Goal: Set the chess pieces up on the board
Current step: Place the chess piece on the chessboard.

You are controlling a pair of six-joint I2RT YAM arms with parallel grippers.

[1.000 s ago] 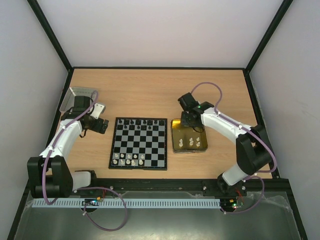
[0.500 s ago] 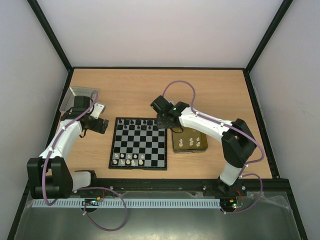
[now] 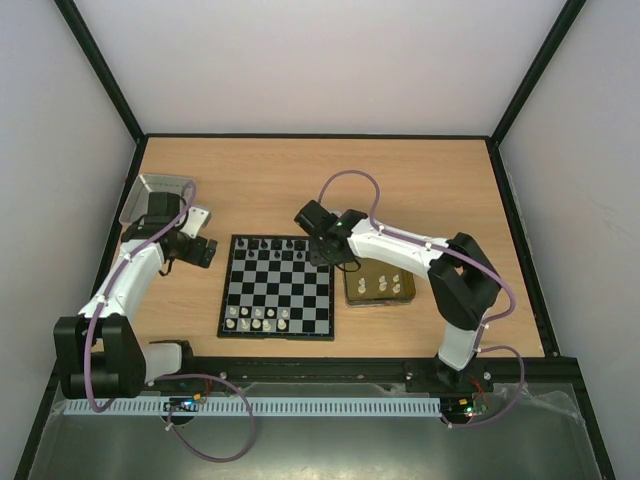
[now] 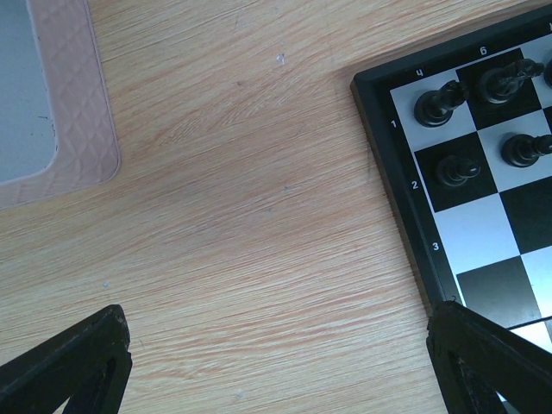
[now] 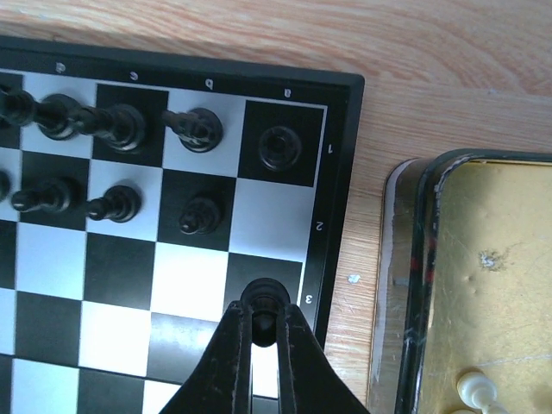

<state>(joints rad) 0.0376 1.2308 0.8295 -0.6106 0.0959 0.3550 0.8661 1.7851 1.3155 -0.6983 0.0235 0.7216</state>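
Roughly, the setup looks a bit past halfway. The small square chessboard of black and silvery squares (image 3: 277, 285) lies near the front edge of the pale wooden surface (image 3: 300, 180), left of centre. The tiny black chess pieces (image 3: 275, 244) already crowd its two far rows. In the right wrist view the second-row square nearest the board's right edge is still bare. The cream chess pieces (image 3: 256, 322) stand only on the near-left squares. Several more cream ones (image 3: 381, 283) wait in the gold square tin tray (image 3: 347, 280) just beside the board's right edge, so the light side is the main work left.

The right fingers (image 5: 226, 362) are pinched tight on a small black round-headed piece (image 5: 264, 297), probably a pawn. They hold it upright above the third row by the right border, and I cannot tell whether its base touches the square. The left fingers (image 4: 483, 354) are spread wide and hold nothing, hanging over bare wood between the board's far-left corner and the silver-grey tin lid (image 4: 26, 86).

The pieces are glossy, slim and each smaller than one square.
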